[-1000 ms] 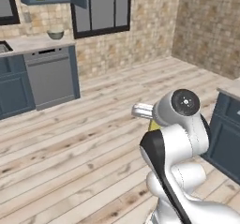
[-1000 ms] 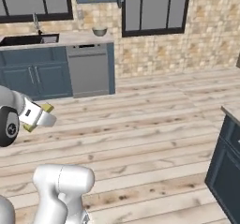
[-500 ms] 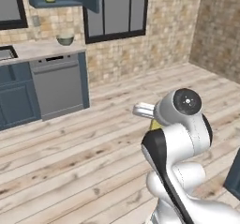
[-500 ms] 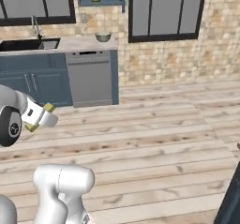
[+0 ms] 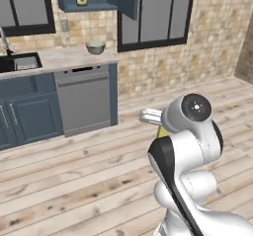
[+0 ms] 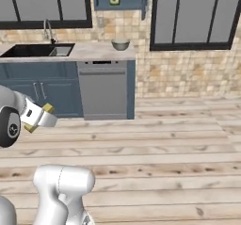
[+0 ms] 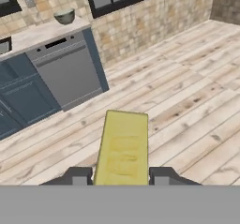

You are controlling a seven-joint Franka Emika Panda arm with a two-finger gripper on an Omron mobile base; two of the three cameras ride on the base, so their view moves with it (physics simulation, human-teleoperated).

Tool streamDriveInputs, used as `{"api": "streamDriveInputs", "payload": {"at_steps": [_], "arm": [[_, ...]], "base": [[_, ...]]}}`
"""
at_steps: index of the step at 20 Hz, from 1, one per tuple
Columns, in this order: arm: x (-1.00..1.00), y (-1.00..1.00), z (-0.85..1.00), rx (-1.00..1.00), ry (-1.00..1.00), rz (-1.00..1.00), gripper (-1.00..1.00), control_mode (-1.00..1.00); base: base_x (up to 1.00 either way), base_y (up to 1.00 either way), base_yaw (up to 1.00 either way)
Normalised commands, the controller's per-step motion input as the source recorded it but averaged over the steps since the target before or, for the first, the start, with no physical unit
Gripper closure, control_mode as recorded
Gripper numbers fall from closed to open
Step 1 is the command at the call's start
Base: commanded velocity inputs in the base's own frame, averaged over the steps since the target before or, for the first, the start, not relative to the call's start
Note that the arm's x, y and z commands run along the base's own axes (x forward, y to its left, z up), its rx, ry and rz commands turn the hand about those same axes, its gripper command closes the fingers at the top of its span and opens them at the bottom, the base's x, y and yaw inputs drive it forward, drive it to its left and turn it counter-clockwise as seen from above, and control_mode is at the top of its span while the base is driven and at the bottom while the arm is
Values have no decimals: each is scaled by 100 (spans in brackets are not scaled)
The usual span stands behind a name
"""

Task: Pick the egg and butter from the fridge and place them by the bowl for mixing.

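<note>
Wooden floorboards (image 5: 74, 180) run up to a far wall of tan tile, where a pale counter (image 6: 89, 52) tops blue cabinets and a grey dishwasher (image 6: 104, 90), with a sink (image 6: 35, 51) at its left end. On that counter, just above the dishwasher, sits the bowl (image 6: 120, 44), and an open wall cupboard hangs over it. The gripper (image 7: 121, 175) has its jaws closed on the butter (image 7: 123, 145), the yellow stick standing out forward between the two dark fingertips (image 7: 78, 175); in the left base view a yellow corner of it peeps out by the hand. My reading is that the carry toward the counter is in hand, so the grip should stay firm and the stick level, and the base should close in squarely on the dishwasher before the arm reaches out. Setting the butter down beside the bowl, not against it, leaves room for the egg. From the left base view the arm's own wrist hides nearly all of the butter, and the bowl is too far to tell whether anything lies in it.
</note>
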Motion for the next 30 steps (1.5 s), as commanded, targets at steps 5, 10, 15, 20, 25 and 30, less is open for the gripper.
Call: {"api": "streamDriveInputs", "payload": {"at_steps": [5,10,15,20,25,30], "arm": [[0,0,0,0,0,0,100,100],[0,0,0,0,0,0,100,100],[0,0,0,0,0,0,100,100],[0,0,0,0,0,0,100,100],[0,0,0,0,0,0,100,100],[0,0,0,0,0,0,100,100]], "base": [[100,-7,21],[100,-7,22],[100,-15,13],[100,-18,15],[100,-37,16],[81,-39,13]]}}
